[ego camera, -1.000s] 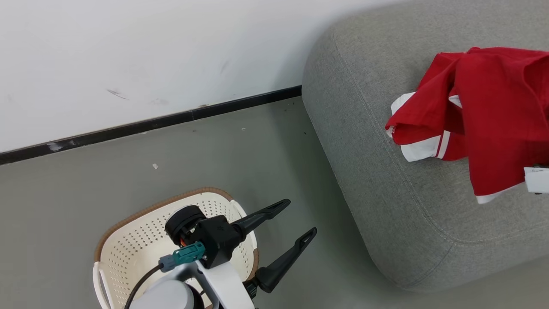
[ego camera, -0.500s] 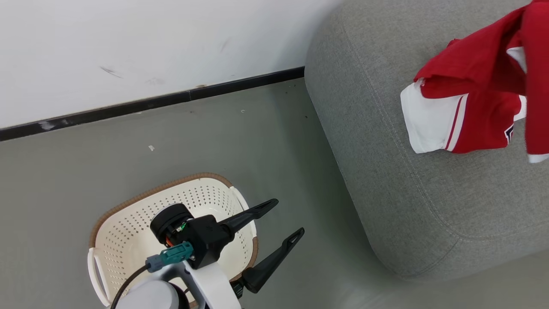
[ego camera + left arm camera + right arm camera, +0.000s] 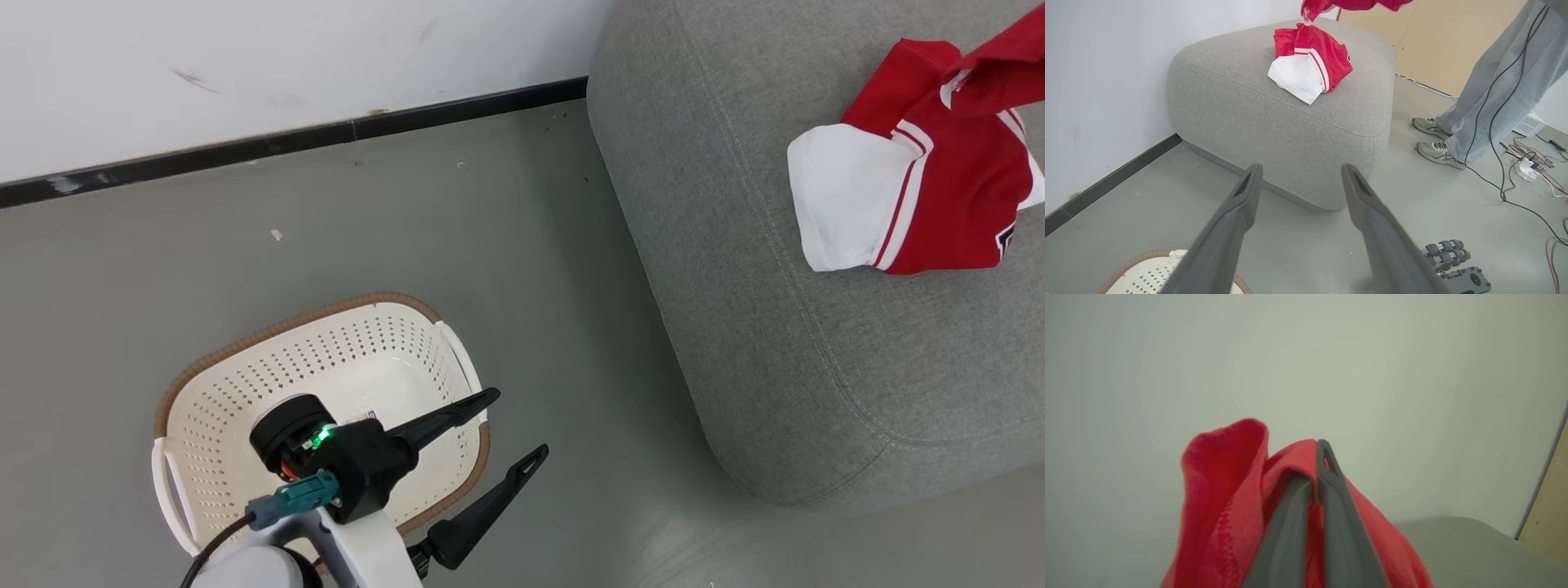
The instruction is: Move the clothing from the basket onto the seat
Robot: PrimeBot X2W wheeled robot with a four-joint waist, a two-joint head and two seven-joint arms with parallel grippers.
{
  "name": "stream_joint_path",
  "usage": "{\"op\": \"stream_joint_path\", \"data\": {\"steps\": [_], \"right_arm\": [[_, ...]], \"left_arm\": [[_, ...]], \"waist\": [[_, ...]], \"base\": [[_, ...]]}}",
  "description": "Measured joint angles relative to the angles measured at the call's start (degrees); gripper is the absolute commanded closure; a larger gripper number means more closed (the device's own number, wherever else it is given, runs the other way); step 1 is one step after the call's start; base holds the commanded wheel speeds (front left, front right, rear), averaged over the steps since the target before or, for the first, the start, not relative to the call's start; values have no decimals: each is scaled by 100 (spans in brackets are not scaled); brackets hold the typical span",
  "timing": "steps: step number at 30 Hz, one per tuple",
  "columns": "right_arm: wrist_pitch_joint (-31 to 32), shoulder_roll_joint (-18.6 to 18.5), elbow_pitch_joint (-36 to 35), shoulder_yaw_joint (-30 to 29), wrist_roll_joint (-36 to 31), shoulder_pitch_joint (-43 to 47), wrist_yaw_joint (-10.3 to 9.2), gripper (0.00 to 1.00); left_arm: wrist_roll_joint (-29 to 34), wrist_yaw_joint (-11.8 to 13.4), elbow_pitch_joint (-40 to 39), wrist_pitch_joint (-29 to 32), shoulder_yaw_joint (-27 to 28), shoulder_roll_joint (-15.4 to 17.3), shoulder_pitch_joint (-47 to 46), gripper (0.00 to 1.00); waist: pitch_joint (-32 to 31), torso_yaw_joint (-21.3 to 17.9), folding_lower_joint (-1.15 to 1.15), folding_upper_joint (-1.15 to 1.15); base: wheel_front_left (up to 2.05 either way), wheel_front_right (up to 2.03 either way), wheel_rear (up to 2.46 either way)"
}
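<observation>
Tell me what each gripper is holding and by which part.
The right gripper is shut on a bunched fold of the red clothing; the left gripper is open, holding nothing.

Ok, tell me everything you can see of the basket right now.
The basket is cream-white plastic with perforated walls, a brown woven-look rim and a white handle at each end. It stands upright on the grey floor, left of the seat and apart from it. The inside that shows looks empty but for a small label. The left gripper hangs open above its right side, hiding part of the bottom.
</observation>
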Motion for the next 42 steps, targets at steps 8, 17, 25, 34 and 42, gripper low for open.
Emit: {"op": "stream_joint_path", "data": {"steps": [8, 17, 25, 34, 42], "right_arm": [[83, -207, 400, -248, -94, -257, 3, 100], [101, -51, 792, -617, -389, -331, 3, 100], [100, 389, 1067, -372, -520, -289, 3, 100], [112, 768, 1494, -88, -630, -106, 4, 100], [202, 880, 1831, 143, -788, 116, 3, 100]], "left_arm": [[-1, 47, -245, 99, 93, 292, 83, 0], [0, 57, -563, 142, 258, 604, 186, 0], [-1, 98, -757, 142, 422, 800, 186, 0], [-2, 98, -914, 134, 597, 979, 185, 0], [-7, 97, -948, 1, 720, 1051, 186, 0]], "waist": [[306, 19, 0, 0], [674, 25, 0, 0], [991, 19, 0, 0], [1257, 0, 0, 0], [1380, -10, 0, 0]], "base": [[0, 0, 0], [0, 0, 0], [0, 0, 0], [0, 0, 0], [0, 0, 0]]}}
